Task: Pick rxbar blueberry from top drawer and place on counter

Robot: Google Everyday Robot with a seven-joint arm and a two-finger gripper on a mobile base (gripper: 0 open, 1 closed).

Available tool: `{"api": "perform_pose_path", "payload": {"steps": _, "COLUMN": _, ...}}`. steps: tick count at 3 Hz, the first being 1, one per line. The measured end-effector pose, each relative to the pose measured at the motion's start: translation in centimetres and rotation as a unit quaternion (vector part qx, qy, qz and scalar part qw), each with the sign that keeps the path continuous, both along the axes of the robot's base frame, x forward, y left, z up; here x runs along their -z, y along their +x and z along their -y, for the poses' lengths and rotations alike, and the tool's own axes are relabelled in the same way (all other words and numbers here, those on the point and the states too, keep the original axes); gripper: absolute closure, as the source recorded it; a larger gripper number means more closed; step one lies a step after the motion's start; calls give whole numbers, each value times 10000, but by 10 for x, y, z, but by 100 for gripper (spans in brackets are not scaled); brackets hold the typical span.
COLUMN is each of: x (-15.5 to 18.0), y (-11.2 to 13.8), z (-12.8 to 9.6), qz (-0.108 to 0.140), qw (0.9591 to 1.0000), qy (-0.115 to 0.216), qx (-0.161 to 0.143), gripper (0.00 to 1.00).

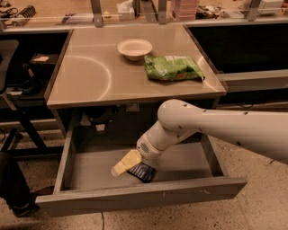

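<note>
The top drawer (135, 197) is pulled open below the counter (90, 72). The rxbar blueberry (143, 172), a small dark bar with white lettering, lies on the drawer floor near the front middle. My gripper (122, 166) reaches down into the drawer from the right on a white arm. Its pale yellow end rests low over the floor, just left of the bar and touching or overlapping its upper left edge. The wrist hides part of the bar.
A white bowl (134, 48) and a green chip bag (173, 67) sit on the counter's far right half. A cluttered shelf with metal posts (96, 9) runs behind. A dark chair (13, 90) stands to the left.
</note>
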State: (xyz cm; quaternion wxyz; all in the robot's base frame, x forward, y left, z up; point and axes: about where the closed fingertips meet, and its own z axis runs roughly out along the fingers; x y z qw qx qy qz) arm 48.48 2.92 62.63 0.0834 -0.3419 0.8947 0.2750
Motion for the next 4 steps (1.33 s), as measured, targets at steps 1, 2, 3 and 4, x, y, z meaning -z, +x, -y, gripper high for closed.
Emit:
{"api": "perform_pose_path", "payload": {"steps": 1, "x": 6, "y": -1, "z": -2, "qz": -88, "qw": 10000, "qy": 23, "qx": 30, "gripper": 0}}
{"api": "perform_pose_path", "payload": {"steps": 2, "x": 23, "y": -7, "z": -5, "qz": -203, "qw": 9996, "qy": 155, "qx": 137, "gripper": 0}}
{"api": "perform_pose_path", "payload": {"steps": 3, "x": 19, "y": -7, "z": -5, "qz": -203, "qw": 9996, "qy": 155, "qx": 136, "gripper": 20}}
{"api": "perform_pose_path", "payload": {"steps": 4, "x": 19, "y": -7, "z": -5, "qz": -203, "qw": 9996, "qy": 155, "qx": 136, "gripper": 16}}
